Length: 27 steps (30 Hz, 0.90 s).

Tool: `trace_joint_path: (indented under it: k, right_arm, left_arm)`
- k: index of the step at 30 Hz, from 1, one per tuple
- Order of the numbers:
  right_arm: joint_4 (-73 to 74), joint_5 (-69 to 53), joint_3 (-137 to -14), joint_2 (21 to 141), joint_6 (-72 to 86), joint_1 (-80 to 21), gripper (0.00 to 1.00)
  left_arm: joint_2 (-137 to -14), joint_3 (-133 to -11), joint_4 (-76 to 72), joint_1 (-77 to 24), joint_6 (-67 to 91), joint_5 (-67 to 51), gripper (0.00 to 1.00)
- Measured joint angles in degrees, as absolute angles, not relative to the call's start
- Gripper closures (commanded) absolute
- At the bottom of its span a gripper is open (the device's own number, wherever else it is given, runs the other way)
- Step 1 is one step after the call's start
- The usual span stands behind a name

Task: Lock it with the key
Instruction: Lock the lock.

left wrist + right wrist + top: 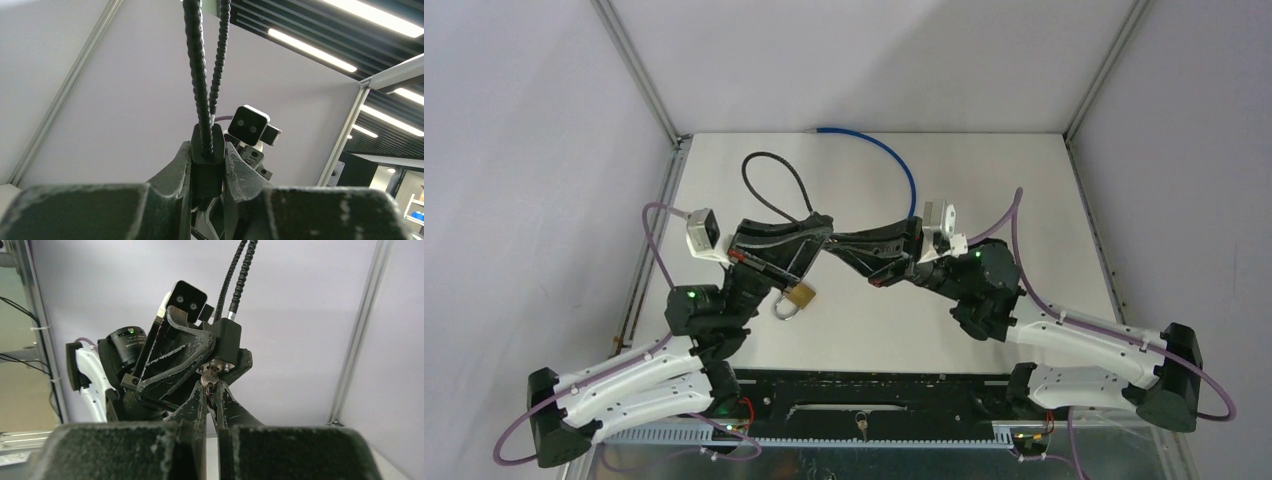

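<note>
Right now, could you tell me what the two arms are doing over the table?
The left gripper is clamped on the black body of a cable lock. The right gripper is shut on a small key at the lock's end, apparently seated in its keyhole. A brass padlock lies untouched on the table below them.

Left pincer (822, 229): gripping, raised, pointing right.
Right pincer (842, 241): pinched shut, pointing left, tips meeting the left's.
</note>
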<state>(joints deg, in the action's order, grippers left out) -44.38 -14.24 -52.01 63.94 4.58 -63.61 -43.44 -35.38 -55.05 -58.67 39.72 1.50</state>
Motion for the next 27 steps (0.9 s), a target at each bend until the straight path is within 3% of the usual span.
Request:
trace_joint_path:
  k: [6,11,16,21,27]
  right_arm:
    - [-44.14,-17.65,-52.01,63.46,12.32,-60.64,0.98]
    - [-41.21,-18.9,-51.92,61.98,12.16,-60.03,0.69]
    - [-36.23,-19.05,-48.82,56.77,6.76,-59.2,0.51]
    - [-29.19,-18.06,-46.06,46.7,0.05,-58.24,0.51]
    - [-22.87,-13.72,-45.63,37.65,-2.35,-58.22,0.61]
  left_arm:
    - [-43.68,-35.38,-55.13,-58.52,38.92,0.93,1.0]
    - [-43.75,-35.38,-54.39,-58.52,38.5,-0.08,1.0]
    - [-43.03,-35.35,-50.43,-59.11,37.89,-3.05,1.0]
    - [-40.73,-35.35,-45.93,-59.24,35.7,-3.77,1.0]
    - [-40.21,-39.81,-29.63,-59.24,26.02,-4.89,1.0]
